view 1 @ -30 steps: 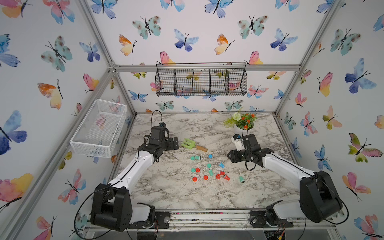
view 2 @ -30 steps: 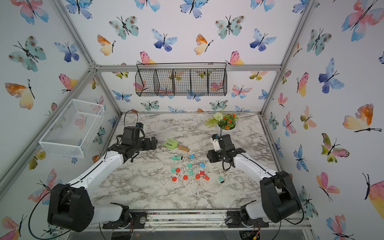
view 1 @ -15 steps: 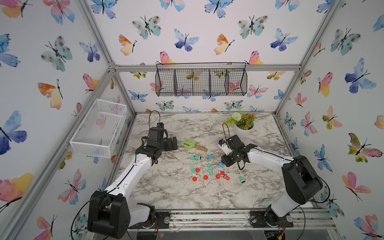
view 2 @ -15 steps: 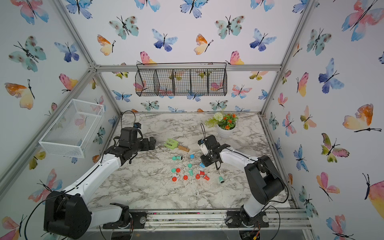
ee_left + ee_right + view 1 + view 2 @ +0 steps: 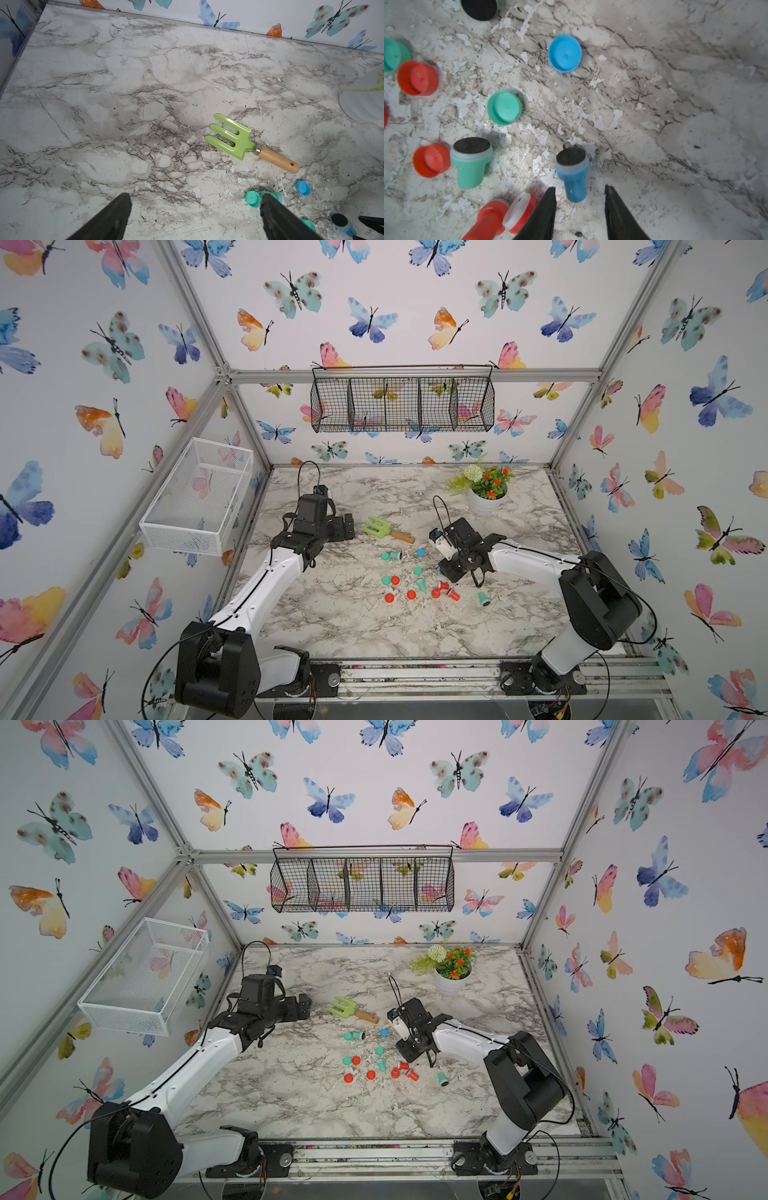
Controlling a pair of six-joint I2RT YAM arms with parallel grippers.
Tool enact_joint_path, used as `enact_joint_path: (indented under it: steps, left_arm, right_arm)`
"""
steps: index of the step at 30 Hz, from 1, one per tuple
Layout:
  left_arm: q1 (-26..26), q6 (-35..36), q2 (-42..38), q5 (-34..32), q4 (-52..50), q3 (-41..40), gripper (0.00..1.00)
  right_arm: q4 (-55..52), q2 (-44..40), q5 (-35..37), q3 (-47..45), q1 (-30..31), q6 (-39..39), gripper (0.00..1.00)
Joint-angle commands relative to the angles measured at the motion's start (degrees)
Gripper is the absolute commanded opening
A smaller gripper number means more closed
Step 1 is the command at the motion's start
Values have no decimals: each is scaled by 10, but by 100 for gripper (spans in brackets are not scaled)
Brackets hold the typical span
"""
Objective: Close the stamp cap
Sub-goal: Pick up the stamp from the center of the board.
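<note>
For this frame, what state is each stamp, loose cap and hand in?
blue stamp: uncapped, ink pad bare.
blue cap: off, lying apart from the blue stamp.
teal stamp: uncapped, pad bare.
teal cap: off, loose.
red stamp: lying on its side.
left hand: open, empty.
right hand: open, at the blue stamp's handle end, not closed on it.

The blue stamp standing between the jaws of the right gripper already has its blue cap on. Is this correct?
No, the cap is off. In the right wrist view the blue stamp shows its bare black pad, and the blue cap lies apart on the table. The stamp does stand between the jaws of the right gripper.
</note>
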Motion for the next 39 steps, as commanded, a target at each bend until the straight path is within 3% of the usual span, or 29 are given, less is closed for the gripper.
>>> enact_joint_path:
  steps: [1,39]
  left_arm:
    - [-1,6,-11,-7,-2,0,98]
    - [-1,-8,-45,30,37,-11,99]
  right_arm:
    - [-10,15,0,4,5,-10,41]
    - [4,60,-10,19,9,-13,32]
